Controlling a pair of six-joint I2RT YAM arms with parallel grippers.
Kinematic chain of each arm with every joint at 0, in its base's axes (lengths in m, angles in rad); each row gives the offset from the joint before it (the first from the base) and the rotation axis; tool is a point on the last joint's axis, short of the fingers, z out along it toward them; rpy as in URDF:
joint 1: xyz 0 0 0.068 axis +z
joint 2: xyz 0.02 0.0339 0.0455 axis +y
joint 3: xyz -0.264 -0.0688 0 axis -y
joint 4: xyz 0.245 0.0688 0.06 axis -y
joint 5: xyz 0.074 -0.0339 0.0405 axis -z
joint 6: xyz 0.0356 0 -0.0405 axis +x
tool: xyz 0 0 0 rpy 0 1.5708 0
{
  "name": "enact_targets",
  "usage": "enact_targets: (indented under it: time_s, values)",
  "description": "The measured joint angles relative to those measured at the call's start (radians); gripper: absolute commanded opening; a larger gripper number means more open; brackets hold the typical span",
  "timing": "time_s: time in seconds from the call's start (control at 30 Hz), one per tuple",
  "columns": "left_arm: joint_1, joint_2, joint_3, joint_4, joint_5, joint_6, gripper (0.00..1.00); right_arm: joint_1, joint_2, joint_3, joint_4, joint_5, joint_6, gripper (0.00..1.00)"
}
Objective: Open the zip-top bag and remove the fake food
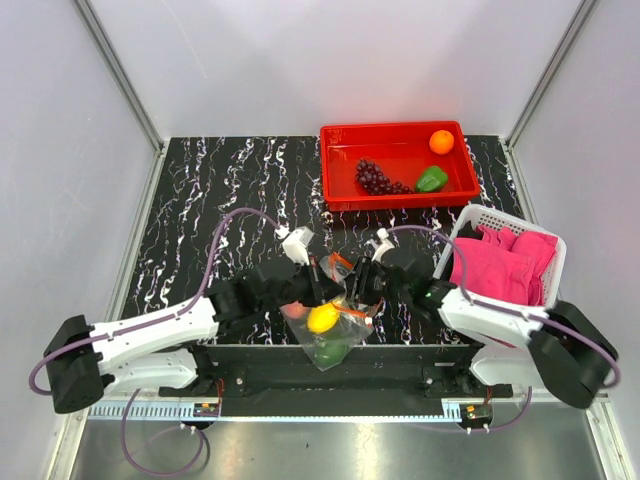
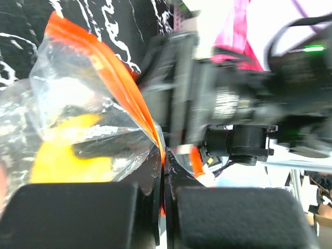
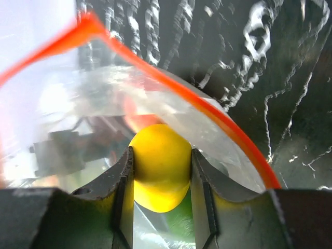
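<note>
The zip-top bag (image 1: 335, 345) hangs open at the table's near edge, between the two arms. My left gripper (image 2: 166, 174) is shut on its orange-red zip strip (image 2: 111, 72), pinching the edge and holding the mouth up. My right gripper (image 3: 162, 155) reaches into the open mouth of the bag (image 3: 104, 98) and is shut on the yellow fruit (image 3: 160, 171). Below the fruit a green piece (image 3: 179, 225) lies in the bag. From above, the yellow fruit (image 1: 322, 318) shows inside the bag, next to the right gripper (image 1: 350, 300) and just below the left gripper (image 1: 318, 282).
At the back right stands a red tray (image 1: 398, 128) holding an orange ball (image 1: 441, 142), a dark grape bunch (image 1: 375, 178) and a green pepper (image 1: 431, 179). A white basket (image 1: 500, 215) of pink cloths (image 1: 505, 265) stands beside the right arm.
</note>
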Motion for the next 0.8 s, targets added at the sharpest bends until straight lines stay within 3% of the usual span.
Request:
enact_targets:
  time_s: [0.37,0.53,0.8]
  values:
    - [0.000,-0.114,-0.044,-0.056,-0.077,-0.006,0.00,0.001,-0.330,0.163,-0.411,0.195,-0.209,0.00]
    - [0.000,-0.117,-0.044,-0.061,-0.080,-0.007,0.00,0.001,-0.352,0.266,-0.521,0.267,-0.300,0.00]
    - [0.000,-0.051,0.012,-0.086,-0.078,0.018,0.00,0.001,-0.273,0.295,-0.537,0.249,-0.349,0.00]
